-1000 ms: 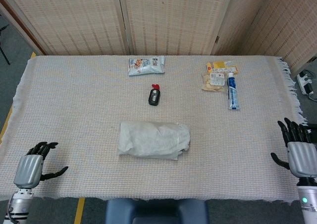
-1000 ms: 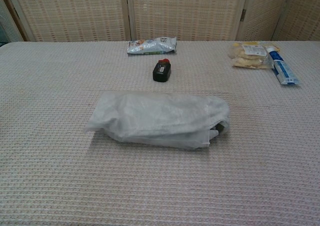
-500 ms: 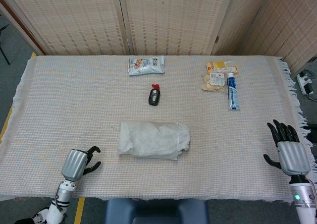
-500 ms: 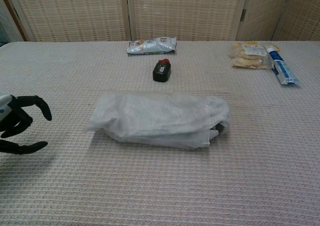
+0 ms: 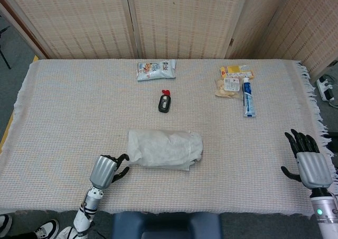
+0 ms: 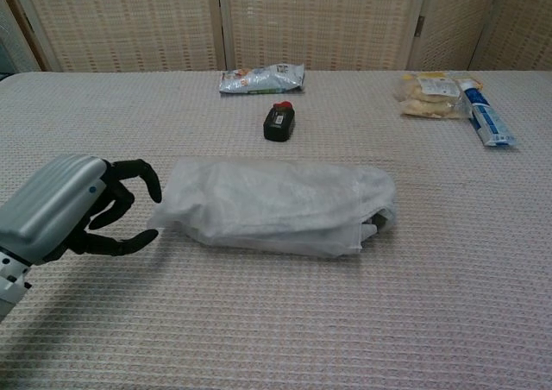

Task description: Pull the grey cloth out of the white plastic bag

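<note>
White plastic bag (image 5: 165, 149) lying flat near table (image 5: 63, 107) centre, long axis running 9 to 3 o'clock, closed end at 9, mouth opening at 3. Grey cloth (image 6: 376, 224) sitting inside, only a dark bit peeking out at the mouth in chest view; rest hidden under the plastic.

Left hand (image 5: 105, 170) hovering just beside bag's 9 o'clock end, fingers (image 6: 129, 179) curling loosely, apart, gripping nothing; fingertips near the plastic, contact hard to tell. Right hand (image 5: 309, 162) hanging at table's 3 o'clock edge, well apart from bag, fingers spreading, holding nothing.

Small black bottle with red cap (image 5: 165, 101) lying at 12 o'clock of bag, apart from it. Snack packet (image 5: 156, 69) further toward 12. Blue toothpaste tube (image 5: 248, 97) and yellowish food packets (image 5: 232, 80) sitting toward 1–2 o'clock. Nothing touching bag's mouth end.
</note>
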Motion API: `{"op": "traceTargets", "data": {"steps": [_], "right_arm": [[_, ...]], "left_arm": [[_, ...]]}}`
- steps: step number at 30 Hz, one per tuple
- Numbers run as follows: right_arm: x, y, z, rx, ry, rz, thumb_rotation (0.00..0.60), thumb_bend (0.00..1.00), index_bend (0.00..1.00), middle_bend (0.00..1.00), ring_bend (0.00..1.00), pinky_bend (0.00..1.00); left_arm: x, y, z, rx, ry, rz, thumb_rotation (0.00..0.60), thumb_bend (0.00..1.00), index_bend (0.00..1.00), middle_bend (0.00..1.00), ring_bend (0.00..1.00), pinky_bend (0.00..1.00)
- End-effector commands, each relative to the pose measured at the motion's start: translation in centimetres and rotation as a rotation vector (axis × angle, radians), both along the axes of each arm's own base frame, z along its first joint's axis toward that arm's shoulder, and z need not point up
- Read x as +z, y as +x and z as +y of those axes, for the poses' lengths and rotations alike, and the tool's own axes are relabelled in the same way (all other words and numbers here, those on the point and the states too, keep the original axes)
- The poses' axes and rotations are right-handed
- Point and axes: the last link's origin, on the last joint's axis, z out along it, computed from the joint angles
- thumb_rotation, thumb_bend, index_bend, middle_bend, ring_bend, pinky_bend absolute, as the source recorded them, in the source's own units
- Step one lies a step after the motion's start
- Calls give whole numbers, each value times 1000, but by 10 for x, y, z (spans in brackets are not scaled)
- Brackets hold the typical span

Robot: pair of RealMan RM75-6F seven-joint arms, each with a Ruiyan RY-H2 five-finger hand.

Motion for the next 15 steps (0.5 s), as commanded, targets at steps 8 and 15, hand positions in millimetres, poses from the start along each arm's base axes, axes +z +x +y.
{"op": "traceTargets", "data": {"steps": [8, 15], "right_arm": [[-1, 0, -1, 0, 15, -3, 600, 171, 0, 0, 0, 0], [0, 1, 1, 6, 21, -14, 600, 173, 0, 0, 0, 0]], "left_arm": [[-4, 0, 7, 16, 8, 1, 600, 274, 526, 1000, 1000, 1000], [-6, -2, 9, 25, 0, 11, 600, 305, 542, 1000, 1000, 1000]]}}
